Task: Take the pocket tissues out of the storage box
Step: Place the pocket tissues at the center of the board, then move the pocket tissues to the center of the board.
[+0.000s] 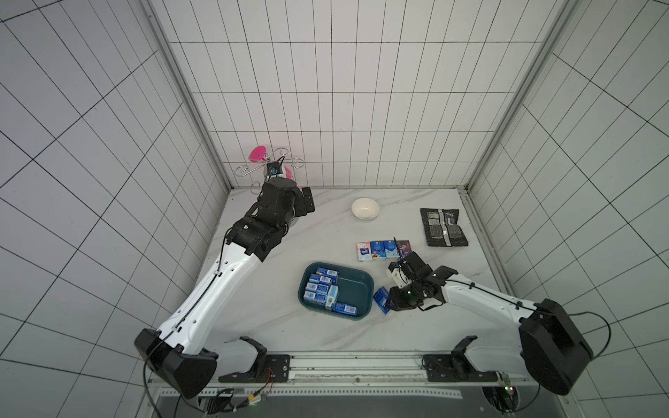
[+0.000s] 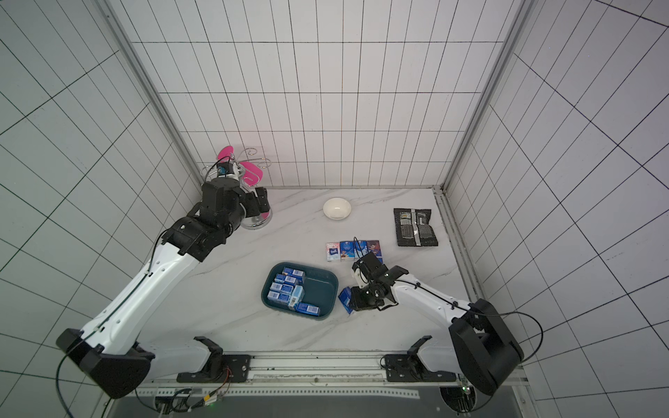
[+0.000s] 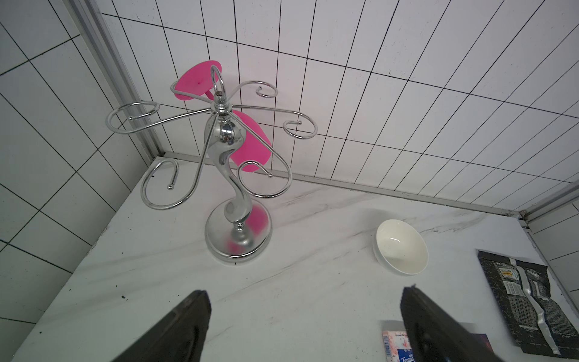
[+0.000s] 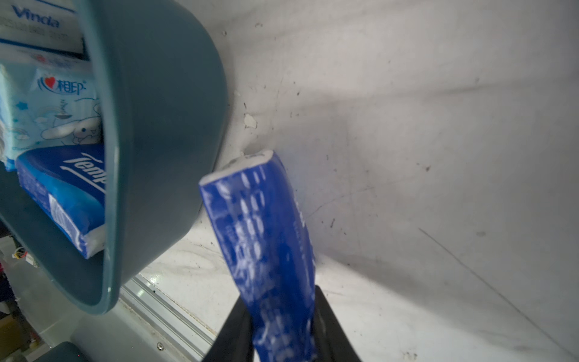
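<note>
The dark teal storage box [image 1: 370, 286] sits mid-table and holds several blue pocket tissues [image 1: 320, 289] on its left side. Several more packs [image 1: 383, 250] lie in a row on the table behind it. My right gripper [image 4: 282, 301] is just right of the box, shut on a dark blue pack [image 4: 263, 225]. That pack looks blurred, and its far end is down at the table by the box wall [image 4: 163, 125]. In both top views this pack [image 1: 380, 298] shows beside the box's right rim. My left gripper [image 3: 305, 313] is open and empty, raised at the back left.
A chrome cup stand [image 3: 232, 175] with two pink cups [image 3: 250, 147] stands in the back left corner. A white bowl [image 1: 365, 208] sits at the back centre. A black foil packet [image 1: 443, 227] lies at the back right. Tiled walls close three sides.
</note>
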Robot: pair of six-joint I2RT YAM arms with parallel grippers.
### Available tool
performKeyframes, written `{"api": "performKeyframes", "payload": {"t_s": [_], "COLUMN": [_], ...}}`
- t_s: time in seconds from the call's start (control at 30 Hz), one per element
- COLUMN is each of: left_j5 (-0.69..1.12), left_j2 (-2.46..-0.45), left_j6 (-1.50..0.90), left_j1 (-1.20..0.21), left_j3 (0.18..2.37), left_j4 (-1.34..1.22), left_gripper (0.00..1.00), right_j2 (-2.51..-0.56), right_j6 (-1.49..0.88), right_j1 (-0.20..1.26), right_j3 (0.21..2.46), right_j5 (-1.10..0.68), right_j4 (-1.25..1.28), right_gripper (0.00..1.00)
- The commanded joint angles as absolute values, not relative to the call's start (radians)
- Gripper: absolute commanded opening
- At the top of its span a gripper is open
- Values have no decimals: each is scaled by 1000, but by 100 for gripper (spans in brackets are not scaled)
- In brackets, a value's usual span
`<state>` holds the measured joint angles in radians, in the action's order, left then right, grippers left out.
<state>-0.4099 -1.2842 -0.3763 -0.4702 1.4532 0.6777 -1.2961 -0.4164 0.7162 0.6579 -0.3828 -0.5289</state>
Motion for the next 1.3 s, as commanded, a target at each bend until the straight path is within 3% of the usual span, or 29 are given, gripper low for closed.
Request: {"api": "performKeyframes", "payload": {"t_s": [0.0,0.23,0.43,0.93,1.27], "left_j5": [-410,-417,-414,-412,-417], "left_j2": [-1283,-1273,-1272,-1283,-1289], "left_j6": [-374,-372,-374,-379,-374], "left_j1": [-472,-472,-474,-482,-483], "left_j3": [1473,1470,1467,1458,1463], "left_j4": [685,690,689,683,683], "left_gripper": [98,98,98,98,98], "right_j2": [-1302,-1257,-1246,-1355,-1433], "right_j6": [-438,-437,-383,-450,-471], "right_j1": [704,698,713,894,917], "right_j3": [658,742,828,785,773], "right_j5": [-325,-165,-89,75,72], "right_j4": [-532,-624,-719,-673,-619], "right_gripper": [44,59,61,72,70]}}
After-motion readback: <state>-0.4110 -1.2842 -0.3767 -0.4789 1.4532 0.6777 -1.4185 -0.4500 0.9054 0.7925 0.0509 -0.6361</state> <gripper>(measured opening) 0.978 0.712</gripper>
